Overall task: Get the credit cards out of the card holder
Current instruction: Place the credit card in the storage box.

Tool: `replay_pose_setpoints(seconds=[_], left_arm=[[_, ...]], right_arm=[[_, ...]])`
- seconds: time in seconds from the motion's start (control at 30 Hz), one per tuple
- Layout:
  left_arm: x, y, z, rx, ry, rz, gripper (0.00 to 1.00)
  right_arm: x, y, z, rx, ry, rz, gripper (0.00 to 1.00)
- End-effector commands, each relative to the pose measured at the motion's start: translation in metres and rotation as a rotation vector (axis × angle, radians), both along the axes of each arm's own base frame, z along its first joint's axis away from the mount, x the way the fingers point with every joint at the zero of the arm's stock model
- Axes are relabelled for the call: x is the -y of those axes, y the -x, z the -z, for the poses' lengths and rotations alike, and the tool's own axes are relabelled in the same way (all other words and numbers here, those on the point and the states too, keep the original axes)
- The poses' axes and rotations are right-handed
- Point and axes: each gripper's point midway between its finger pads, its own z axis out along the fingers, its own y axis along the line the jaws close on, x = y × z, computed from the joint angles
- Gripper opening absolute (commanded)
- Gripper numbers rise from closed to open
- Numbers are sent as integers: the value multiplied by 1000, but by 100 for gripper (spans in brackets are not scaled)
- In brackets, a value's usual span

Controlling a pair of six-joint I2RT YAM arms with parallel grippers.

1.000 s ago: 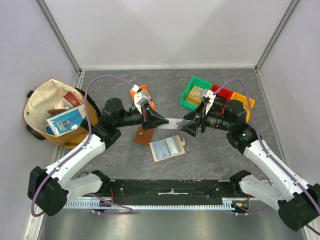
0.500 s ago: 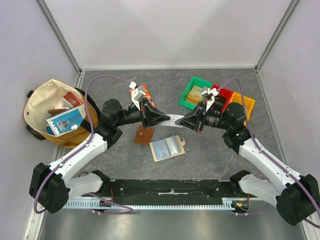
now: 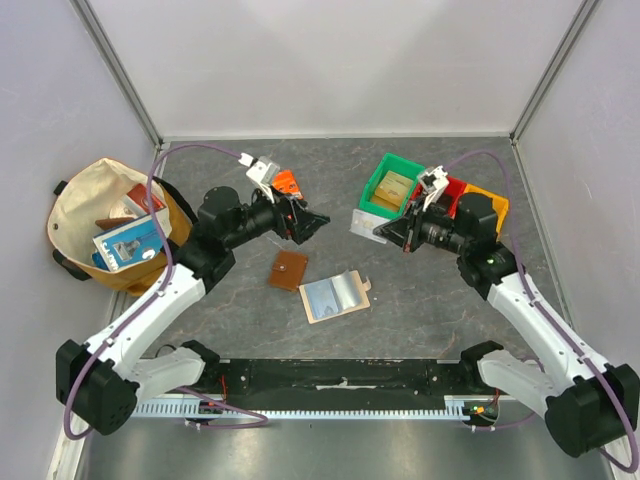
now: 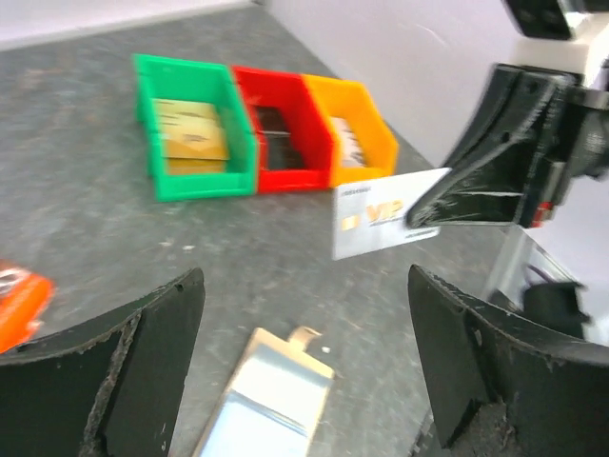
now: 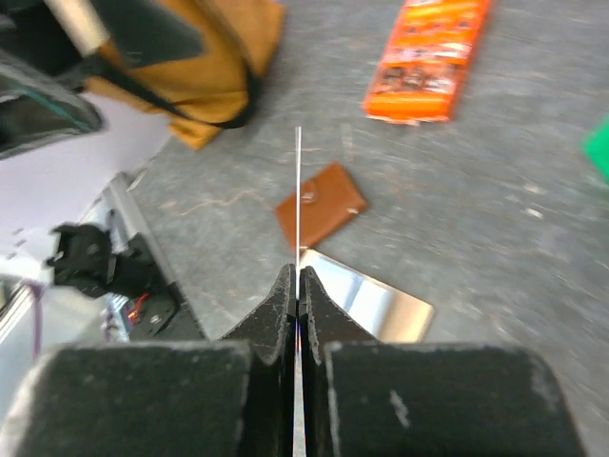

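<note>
place: lab test cell | cues: plain walls (image 3: pixel 330 60), aluminium frame (image 3: pixel 118 72)

"How are the two arms posing?"

"Both are reaching inward from the table's near edge, tips facing each other, apart. The left gripper (image 3: pixel 312 222) is gaping wide. The right gripper (image 3: pixel 380 229) is pinching a credit card (image 4: pixel 385 214)."

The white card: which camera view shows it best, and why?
Left wrist: the card faces the camera, VIP print readable, pinched by the right end effector. Right wrist shows only its thin edge; top view, a small pale sliver.
</note>
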Motion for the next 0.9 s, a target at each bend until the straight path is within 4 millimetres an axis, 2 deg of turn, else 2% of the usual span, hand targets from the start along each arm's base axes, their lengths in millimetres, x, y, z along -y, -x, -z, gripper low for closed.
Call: replay_pose_setpoints(seconds=[0.0,0.07,0.13,0.23,0.3,0.4,0.5,0.67,0.87], left_arm=[[-48,-35,-11,56,-117,-307,93],[-58,-39,-11,63,-138,-366,93],[-66,-40,-14,74,-152,-401,93],[-73,-41,-17,94,-164,-432,93],[-77,-41,-19,101,-170,-455,93],[-80,-42,-19,102,-175,-466,93],[-80,-41,-20,105,-174,-466,93],[-80,-42,-18,100,-178,-467,93],[-82,-39,-22,114,-174,-470,92]], right_arm=[[58,-35,19,-100,199,301,0],[100,-51,37,-194,291,478,0],[141,-63,46,-256,348,646,0],[195,-74,38,-289,363,854,0],[236,-76,38,-332,374,1002,0],[275,-71,53,-416,462,1134,0],[286,-72,69,-469,506,1150,0],[275,-87,98,-560,457,1030,0],[263,-114,104,-601,348,915,0]])
